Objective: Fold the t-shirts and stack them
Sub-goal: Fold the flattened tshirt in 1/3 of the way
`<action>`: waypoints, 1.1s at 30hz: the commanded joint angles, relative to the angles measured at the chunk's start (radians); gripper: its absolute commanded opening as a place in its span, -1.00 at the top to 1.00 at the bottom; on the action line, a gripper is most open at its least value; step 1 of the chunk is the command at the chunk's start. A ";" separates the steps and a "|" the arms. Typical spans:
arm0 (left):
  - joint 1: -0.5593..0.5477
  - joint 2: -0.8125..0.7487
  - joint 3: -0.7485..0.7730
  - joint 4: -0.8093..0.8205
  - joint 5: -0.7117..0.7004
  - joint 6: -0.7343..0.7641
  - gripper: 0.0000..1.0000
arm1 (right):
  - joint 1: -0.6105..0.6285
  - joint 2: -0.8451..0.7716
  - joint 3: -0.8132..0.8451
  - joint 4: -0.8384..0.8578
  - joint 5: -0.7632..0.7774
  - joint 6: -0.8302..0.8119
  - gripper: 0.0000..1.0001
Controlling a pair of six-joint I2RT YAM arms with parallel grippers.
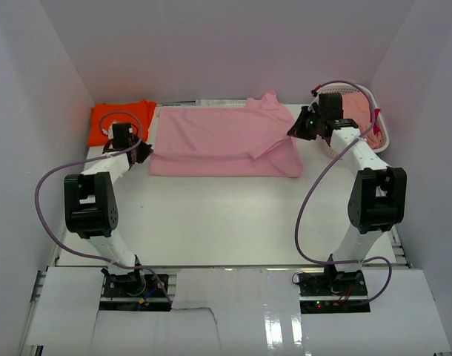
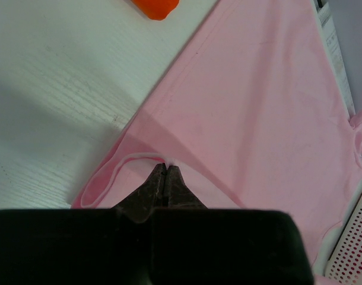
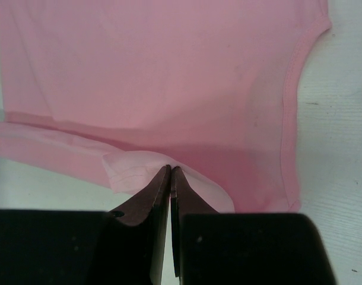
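Pinching pink t-shirt (image 1: 211, 141): left end effector (image 2: 166, 170), right end effector (image 3: 170, 171), both clamped | basket (image 1: 384, 136) holds pinkish cloth (image 1: 357, 107)

Near table (image 1: 211, 222) open; pink shirt (image 1: 211, 141), orange shirt (image 1: 118, 119), basket (image 1: 384, 136) fill the far edge.

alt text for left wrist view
The left gripper, shut, pinches an edge of the pink shirt, which spreads away over the white table. An orange shirt at top edge, basket at bottom right.

Wht table (image 1: 211, 222) — pink tee (image 1: 211, 141), orange tee (image 1: 107, 119), basket (image 1: 384, 138) far rt.
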 commanded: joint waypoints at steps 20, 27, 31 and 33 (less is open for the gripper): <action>-0.043 0.073 0.077 0.002 -0.068 0.003 1.00 | -0.008 0.096 0.099 0.042 -0.019 0.001 0.85; -0.043 0.078 0.085 -0.007 -0.097 -0.002 1.00 | -0.014 0.130 0.142 0.041 -0.025 -0.001 0.85; -0.043 0.095 0.094 -0.007 -0.100 -0.005 1.00 | -0.015 0.157 0.165 0.039 -0.033 -0.001 0.85; -0.043 0.106 0.102 -0.007 -0.096 -0.008 1.00 | -0.017 0.166 0.178 0.041 -0.041 -0.001 0.85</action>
